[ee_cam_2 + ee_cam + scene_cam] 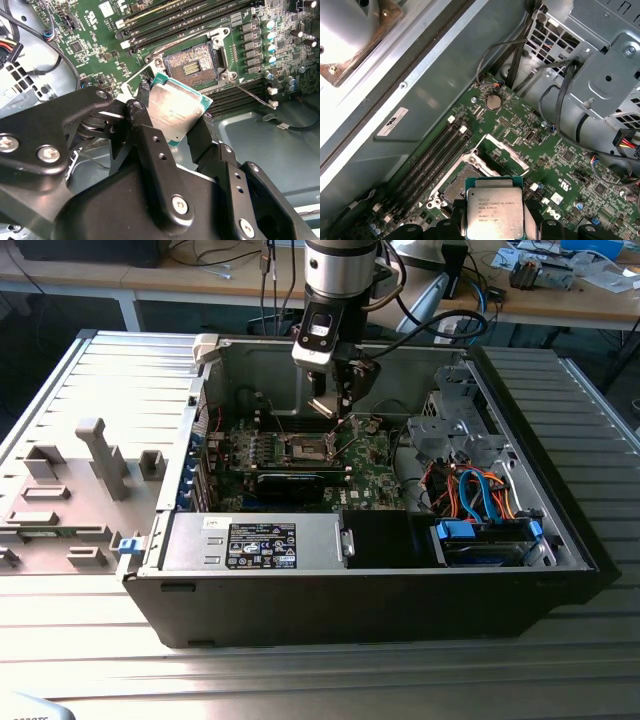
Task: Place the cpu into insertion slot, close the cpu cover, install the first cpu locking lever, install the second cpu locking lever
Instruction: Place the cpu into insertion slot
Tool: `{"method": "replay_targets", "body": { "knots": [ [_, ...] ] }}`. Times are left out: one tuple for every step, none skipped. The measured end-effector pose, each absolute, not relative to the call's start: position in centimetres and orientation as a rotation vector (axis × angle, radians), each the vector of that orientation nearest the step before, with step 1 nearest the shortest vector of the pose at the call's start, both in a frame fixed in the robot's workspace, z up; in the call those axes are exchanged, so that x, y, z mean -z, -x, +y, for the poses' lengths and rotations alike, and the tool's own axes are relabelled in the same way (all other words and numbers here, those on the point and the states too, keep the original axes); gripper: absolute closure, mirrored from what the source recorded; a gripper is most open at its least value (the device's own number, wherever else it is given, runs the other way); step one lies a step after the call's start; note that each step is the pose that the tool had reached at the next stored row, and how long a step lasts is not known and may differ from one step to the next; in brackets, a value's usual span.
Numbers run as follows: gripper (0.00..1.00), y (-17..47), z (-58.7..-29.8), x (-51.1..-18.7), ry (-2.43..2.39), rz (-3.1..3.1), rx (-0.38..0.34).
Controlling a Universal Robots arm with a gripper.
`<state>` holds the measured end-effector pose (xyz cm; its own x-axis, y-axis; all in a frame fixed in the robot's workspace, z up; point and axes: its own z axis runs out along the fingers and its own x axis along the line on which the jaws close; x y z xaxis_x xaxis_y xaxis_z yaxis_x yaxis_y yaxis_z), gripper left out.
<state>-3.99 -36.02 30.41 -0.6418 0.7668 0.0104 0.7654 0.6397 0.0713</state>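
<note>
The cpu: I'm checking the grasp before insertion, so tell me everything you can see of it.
The cpu is a flat square chip with a dull silver-grey metal top bearing small print, on a thin green base that shows at its edges. The black fingers of the hand grip it at two opposite edges, in the air above the green motherboard. In the second wrist view it is tilted, just short of the exposed insertion slot, not seated in it.
</note>
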Motion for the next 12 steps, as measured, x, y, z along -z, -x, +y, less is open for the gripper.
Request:
{"method": "replay_targets", "body": {
  "knots": [
    [0.45,3.99,-36.02,-30.41,-1.322,2.825,-0.108],
    [0.45,3.99,-36.02,-30.41,-1.323,2.824,-0.108],
    [0.45,3.99,-36.02,-30.41,-1.325,2.823,-0.108],
    [0.45,4.00,-36.02,-30.41,-1.327,2.822,-0.108],
    [0.45,4.00,-36.02,-30.40,-1.329,2.822,-0.108],
    [0.45,4.00,-36.02,-30.40,-1.330,2.821,-0.107],
    [0.45,4.00,-36.02,-30.40,-1.331,2.820,-0.107],
    [0.45,4.00,-36.02,-30.40,-1.332,2.820,-0.108],
    [0.45,4.00,-36.02,-30.40,-1.334,2.819,-0.107],
    [0.45,4.00,-36.02,-30.39,-1.335,2.819,-0.107],
    [0.45,4.00,-36.02,-30.39,-1.337,2.817,-0.107],
    [0.45,4.00,-36.01,-30.39,-1.338,2.817,-0.107]
  ]
}}
